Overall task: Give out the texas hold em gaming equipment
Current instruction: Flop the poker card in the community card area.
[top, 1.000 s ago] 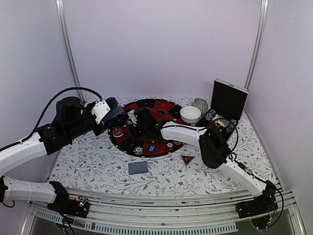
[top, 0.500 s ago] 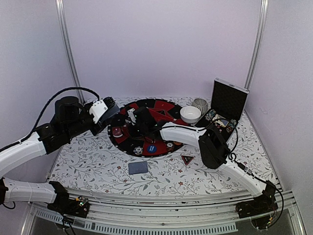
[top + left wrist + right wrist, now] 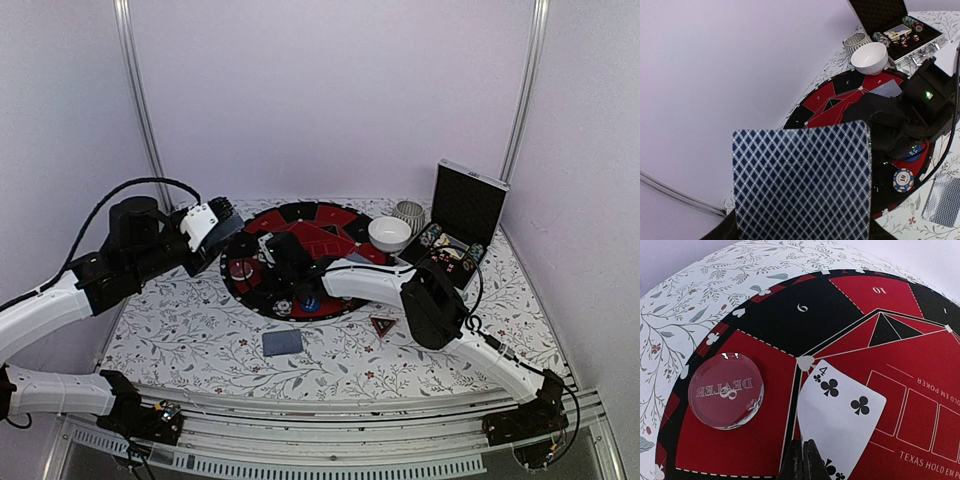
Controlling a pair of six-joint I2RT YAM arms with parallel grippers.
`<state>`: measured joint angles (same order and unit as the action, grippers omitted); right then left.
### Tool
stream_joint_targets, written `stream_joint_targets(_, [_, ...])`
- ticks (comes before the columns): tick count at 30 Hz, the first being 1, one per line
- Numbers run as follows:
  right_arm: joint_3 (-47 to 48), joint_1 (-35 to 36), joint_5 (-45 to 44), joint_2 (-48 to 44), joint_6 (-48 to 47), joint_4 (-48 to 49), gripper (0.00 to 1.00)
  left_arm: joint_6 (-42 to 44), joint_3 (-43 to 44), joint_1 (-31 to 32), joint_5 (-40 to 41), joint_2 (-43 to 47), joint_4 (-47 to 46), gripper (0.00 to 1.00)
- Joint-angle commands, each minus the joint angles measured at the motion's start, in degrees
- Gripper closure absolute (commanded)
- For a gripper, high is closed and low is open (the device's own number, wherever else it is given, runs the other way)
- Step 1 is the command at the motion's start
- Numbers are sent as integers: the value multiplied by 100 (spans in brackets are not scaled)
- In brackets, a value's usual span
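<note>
The left arm (image 3: pixel 70 290) rises from its base to a high elbow and reaches forward and to the right. Its end effector (image 3: pixel 224 224) is held aloft, jaws part-spread and clamped on a playing card (image 3: pixel 802 185). The right arm (image 3: pixel 470 340) folds at its elbow and stretches leftward. Its end effector (image 3: pixel 268 250) is angled down, fingertips (image 3: pixel 797 460) pressed together.

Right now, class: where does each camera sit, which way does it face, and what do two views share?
Top external: high behind the robot, facing down and forward onto the round mat; left arm and right arm show.
Left wrist: on the left arm, facing across the mat to the white bowl; a blue-backed card in its jaws fills the foreground.
Right wrist: low over the mat, facing the four of clubs; its shut jaws show.
Shared: top and left wrist both show the bowl.
</note>
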<state>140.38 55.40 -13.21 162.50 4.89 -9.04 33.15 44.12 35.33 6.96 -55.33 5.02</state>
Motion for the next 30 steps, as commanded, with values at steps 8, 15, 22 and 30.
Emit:
stream_joint_targets(8, [112, 23, 148, 205, 258, 200, 98, -45, 141, -60, -55, 118, -73, 44])
stream_joint_targets(15, [113, -12, 358, 146, 54, 241, 80, -45, 132, -61, -58, 136, -86, 43])
stream_joint_targets(22, [-23, 2, 867, -252, 15, 254, 66, -60, 123, -61, -83, 163, -91, 43])
stream_joint_targets(30, [-199, -62, 934, -853, -37, 309, 49, -41, 84, -55, -118, 232, -110, 43])
